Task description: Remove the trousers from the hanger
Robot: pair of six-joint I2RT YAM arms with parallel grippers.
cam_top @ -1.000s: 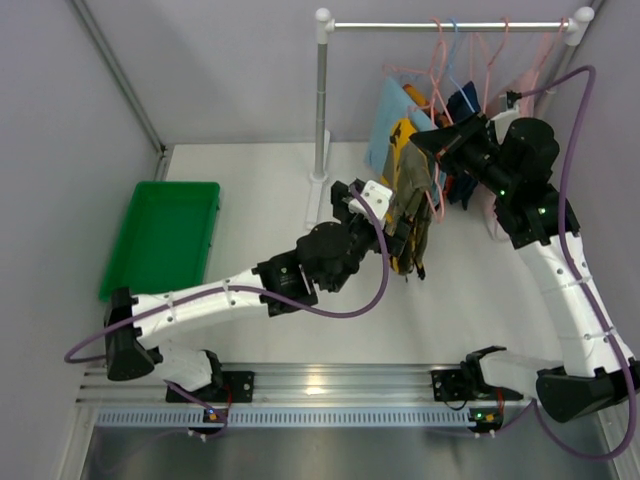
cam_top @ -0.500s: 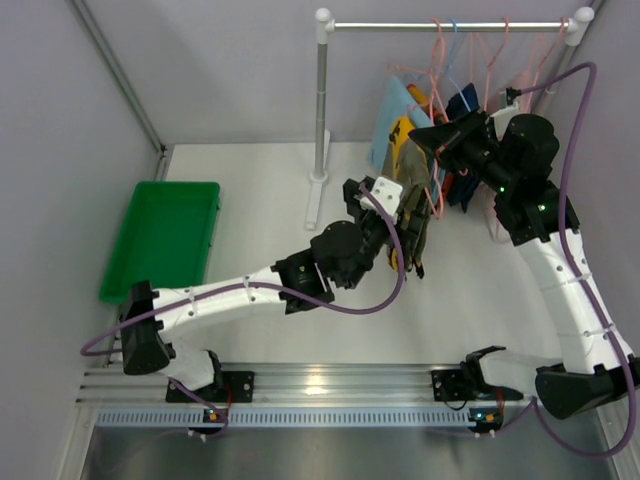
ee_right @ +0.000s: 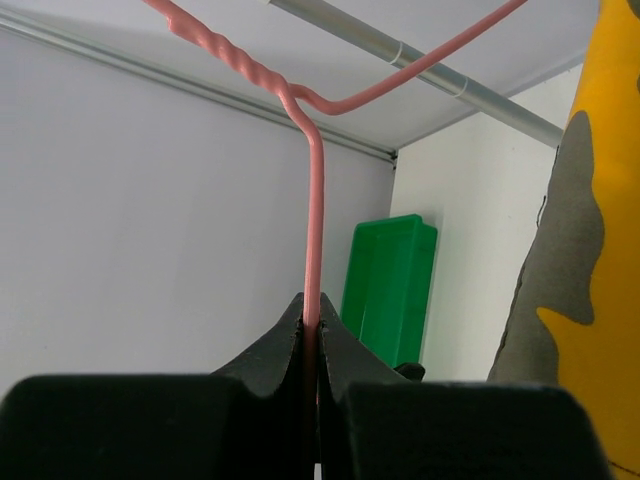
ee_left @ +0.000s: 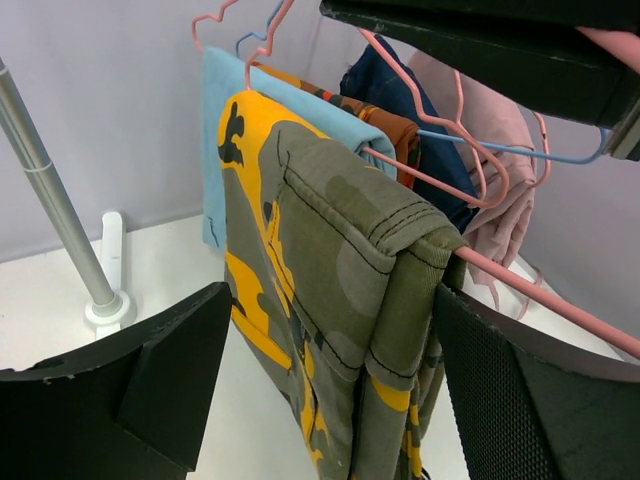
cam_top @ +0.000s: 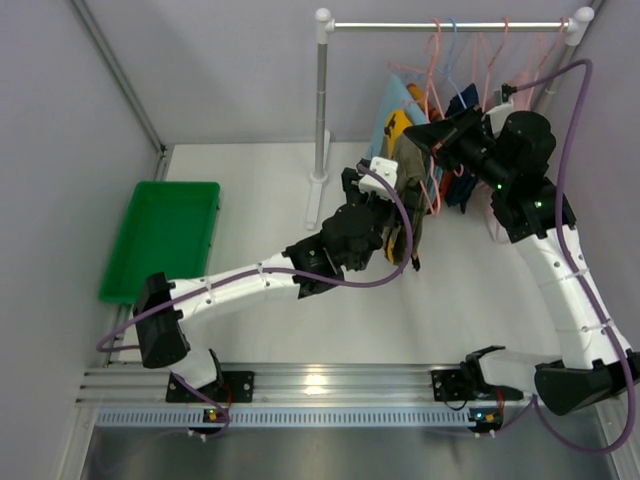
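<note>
Across the overhead view, a white table fills the middle of the frame, with both my arms reaching from the bottom edge toward the upper right. A silver clothes rail runs along the top right on an upright post. A green tray lies at the left. Several garments hang crowded under the rail.

The trousers, mustard-yellow and olive-grey with dark blotches, hang folded over the bottom bar of the hanger. They are frontmost in the bunch, at centre frame in my left wrist view. Behind them are a light-blue garment, an orange printed one, a navy one and a pale pink one (a light-blue hanger crosses in front of those last two).

My left gripper has its jaws spread wide, one finger at the lower left of the frame and one at the lower right, with the trousers hanging between them. The left finger stands clear of the cloth; I cannot tell whether the right one touches it.

My right gripper is clamped on the hanger's thin salmon-pink neck wire, below its twisted part, at lower centre of the right wrist view. A strip of the trousers shows at that view's right edge.
</note>
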